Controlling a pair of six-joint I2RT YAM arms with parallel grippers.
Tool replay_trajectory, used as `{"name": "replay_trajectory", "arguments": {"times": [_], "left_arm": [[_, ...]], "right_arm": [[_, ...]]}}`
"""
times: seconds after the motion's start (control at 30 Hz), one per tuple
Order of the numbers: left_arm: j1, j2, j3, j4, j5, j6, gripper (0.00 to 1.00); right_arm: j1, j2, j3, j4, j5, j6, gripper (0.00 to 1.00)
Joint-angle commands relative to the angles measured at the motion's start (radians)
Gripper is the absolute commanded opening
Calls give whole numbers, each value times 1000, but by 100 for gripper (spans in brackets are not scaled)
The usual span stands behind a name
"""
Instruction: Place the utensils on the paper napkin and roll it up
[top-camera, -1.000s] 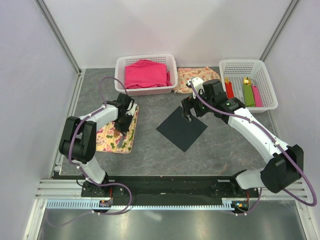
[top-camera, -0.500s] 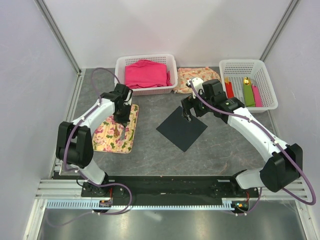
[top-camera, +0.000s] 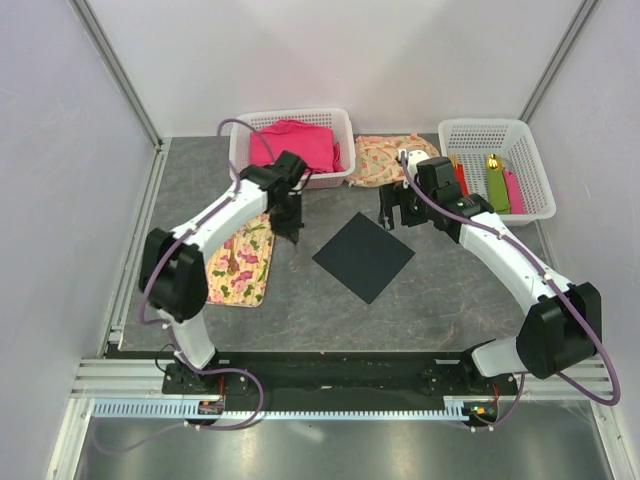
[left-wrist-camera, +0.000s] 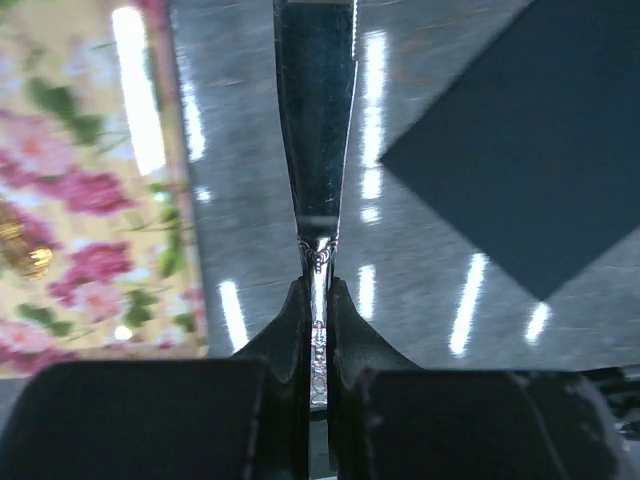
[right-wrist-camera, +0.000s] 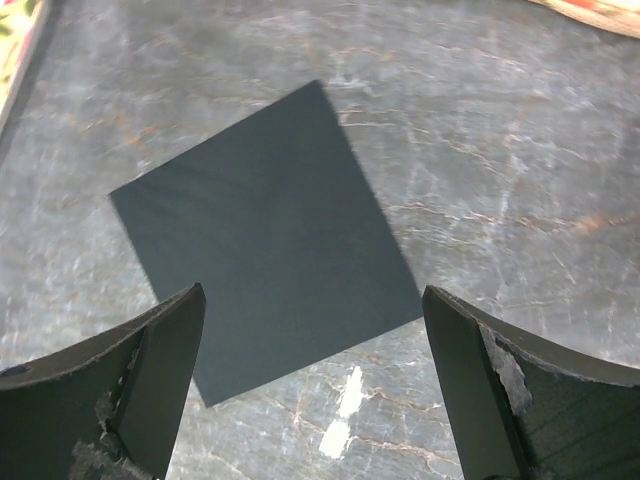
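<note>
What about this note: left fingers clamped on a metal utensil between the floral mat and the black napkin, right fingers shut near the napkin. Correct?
No. The right fingers are wide open, not shut: the right wrist view shows them spread apart and empty near the black napkin. The left fingers do clamp a metal utensil between the floral mat and the napkin.

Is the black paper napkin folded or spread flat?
Spread flat: the thin black square paper napkin lies as one sheet, four corners visible.
</note>
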Motion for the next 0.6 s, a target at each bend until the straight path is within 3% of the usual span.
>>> {"name": "replay_trajectory", "arguments": {"times": [0.0, 0.3, 0.57], "left_arm": [[-102, 133, 175, 1, 107, -173, 2], [-247, 374, 444, 64, 162, -372, 2], [-267, 503, 539, 76, 116, -455, 2]], "right_arm": [[-32, -25, -27, 57, 45, 69, 98], [-92, -22, -30, 65, 40, 109, 98], [-104, -14, -37, 80, 22, 118, 98]]}}
